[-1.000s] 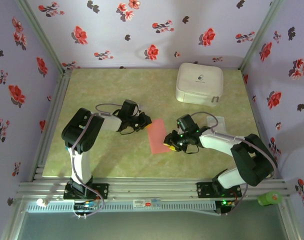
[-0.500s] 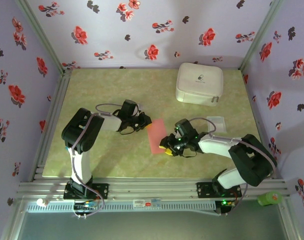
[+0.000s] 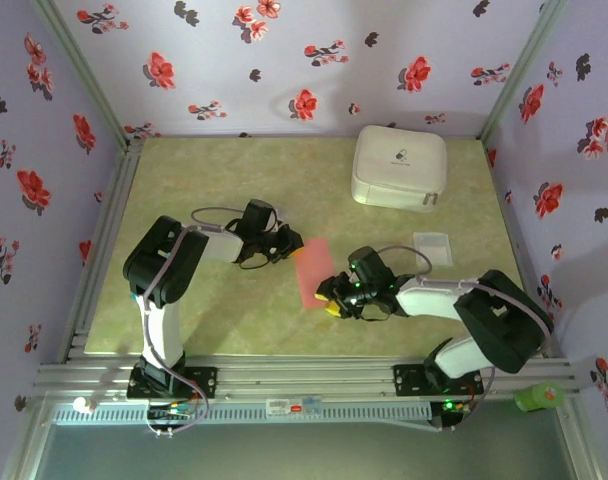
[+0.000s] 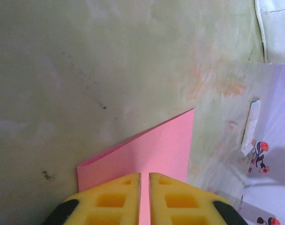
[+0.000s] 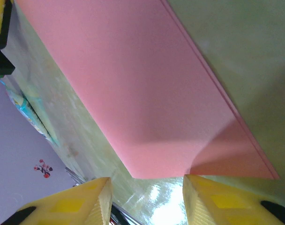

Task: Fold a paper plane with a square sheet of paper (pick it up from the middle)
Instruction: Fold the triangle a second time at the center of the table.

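Note:
The square sheet of paper [image 3: 312, 271] lies folded in half as a long salmon-red rectangle in the middle of the table. My left gripper [image 3: 290, 243] is at its far left end, shut on the square sheet of paper [image 4: 154, 147], which runs up between the yellow pads [image 4: 121, 197]. My right gripper [image 3: 330, 294] is low at the sheet's near right end and stands open. In the right wrist view the sheet [image 5: 142, 89] has its corner just ahead of the gap between the two fingertips [image 5: 98, 199].
A white rounded-square case [image 3: 399, 167] sits at the back right. A small clear packet [image 3: 432, 246] lies flat just behind my right forearm. Floral walls close in the table on three sides. A green object [image 3: 537, 397] rests outside the frame at the near right.
My right gripper has slid left and nearer along the sheet's right side to its near end, and its jaws have opened wider. The left gripper and the sheet have stayed put.

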Robot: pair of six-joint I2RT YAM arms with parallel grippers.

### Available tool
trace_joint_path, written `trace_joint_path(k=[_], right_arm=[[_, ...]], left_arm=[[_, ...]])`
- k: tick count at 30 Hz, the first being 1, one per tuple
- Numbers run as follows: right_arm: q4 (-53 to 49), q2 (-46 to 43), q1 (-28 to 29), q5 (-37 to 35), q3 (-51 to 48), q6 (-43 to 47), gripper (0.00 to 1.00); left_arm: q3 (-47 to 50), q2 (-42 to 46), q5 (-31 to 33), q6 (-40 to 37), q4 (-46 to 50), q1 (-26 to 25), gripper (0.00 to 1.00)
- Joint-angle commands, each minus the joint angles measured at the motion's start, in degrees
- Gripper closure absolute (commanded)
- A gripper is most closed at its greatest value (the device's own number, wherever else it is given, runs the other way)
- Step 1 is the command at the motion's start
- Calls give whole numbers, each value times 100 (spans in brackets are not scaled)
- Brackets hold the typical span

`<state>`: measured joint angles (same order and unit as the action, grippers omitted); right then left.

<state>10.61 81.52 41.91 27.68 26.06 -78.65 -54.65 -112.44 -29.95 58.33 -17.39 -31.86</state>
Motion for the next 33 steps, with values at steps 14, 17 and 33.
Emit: trace_joint_path(k=[14, 17, 33], right_arm=[[144, 169, 71, -188, 12, -152, 55], [82, 189, 76, -235, 98, -121, 55], [74, 114, 122, 8, 19, -63, 55]], left_arm=[[82, -98, -89, -12, 395, 4, 86], [86, -94, -89, -24, 403, 4, 86], [112, -99, -85, 26, 332, 4, 86]])
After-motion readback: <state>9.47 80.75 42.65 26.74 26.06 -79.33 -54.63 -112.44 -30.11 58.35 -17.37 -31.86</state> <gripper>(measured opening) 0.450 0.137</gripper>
